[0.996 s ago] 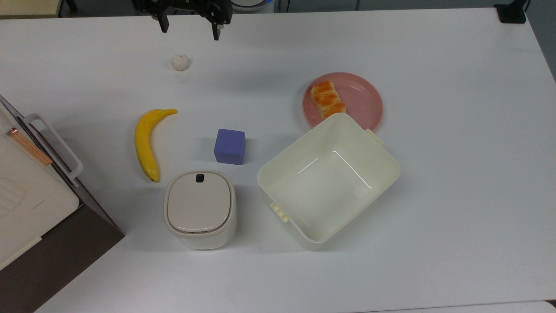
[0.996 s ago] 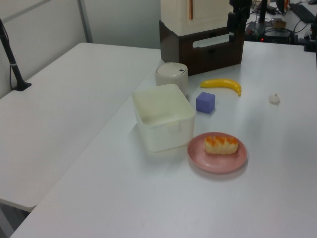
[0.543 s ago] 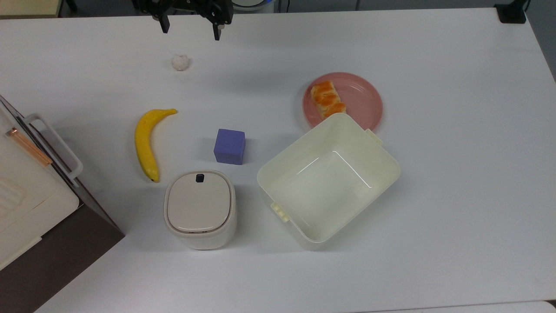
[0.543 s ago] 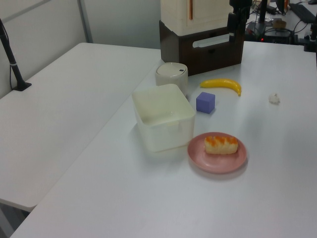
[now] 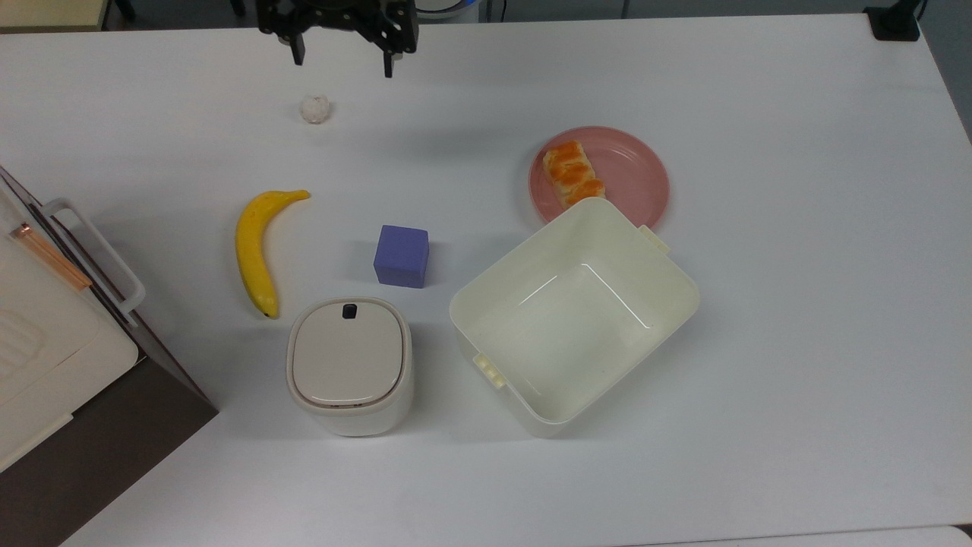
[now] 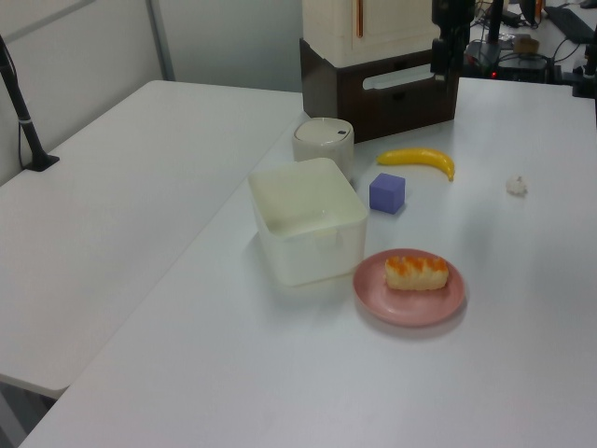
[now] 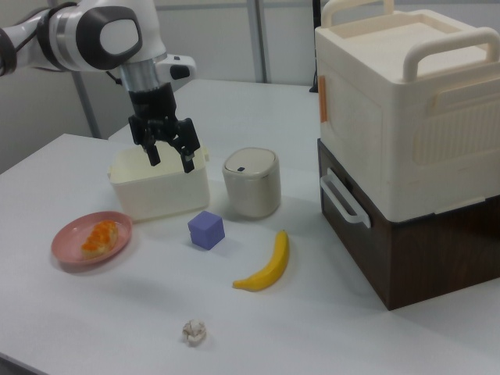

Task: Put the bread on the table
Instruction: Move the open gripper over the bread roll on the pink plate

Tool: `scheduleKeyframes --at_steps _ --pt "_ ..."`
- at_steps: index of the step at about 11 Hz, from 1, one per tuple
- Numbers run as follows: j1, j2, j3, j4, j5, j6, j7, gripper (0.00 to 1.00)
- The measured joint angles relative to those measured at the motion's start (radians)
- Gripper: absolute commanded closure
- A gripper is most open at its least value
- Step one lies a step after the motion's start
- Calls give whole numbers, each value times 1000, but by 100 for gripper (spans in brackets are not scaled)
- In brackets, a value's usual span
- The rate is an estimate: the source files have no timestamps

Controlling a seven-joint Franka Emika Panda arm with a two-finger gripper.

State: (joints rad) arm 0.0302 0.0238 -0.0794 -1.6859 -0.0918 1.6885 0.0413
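Resting on the pink plate (image 5: 634, 171), the bread (image 5: 573, 173) lies beside the open cream container (image 5: 575, 315), toward the tabletop (image 5: 797, 228) far edge in the top view. The pincer (image 5: 343, 64) hangs released, empty, over that edge. No legible writing appears.

Gripper (image 5: 343, 67) shifted slightly toward the top view's right and lower in frame since a second ago, fingers spread apart
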Motion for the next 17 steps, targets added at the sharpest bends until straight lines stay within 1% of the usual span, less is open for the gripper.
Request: scheduleKeyframes --at_steps 4,6,8,9,11,12,15,17 --pt "13 -4 1 -26 -20 2 -21 0" --pt "28 -8 5 -57 -62 5 -34 0" --pt "65 -22 20 -128 -132 36 -41 0" --pt "86 -35 25 -175 -147 84 -41 0" --pt "115 -67 27 -257 -152 169 -34 0" --pt "126 -75 27 -287 -152 211 2 0" --pt "186 -76 33 -386 -152 394 213 0" --pt "242 -72 62 -429 -152 458 340 0"
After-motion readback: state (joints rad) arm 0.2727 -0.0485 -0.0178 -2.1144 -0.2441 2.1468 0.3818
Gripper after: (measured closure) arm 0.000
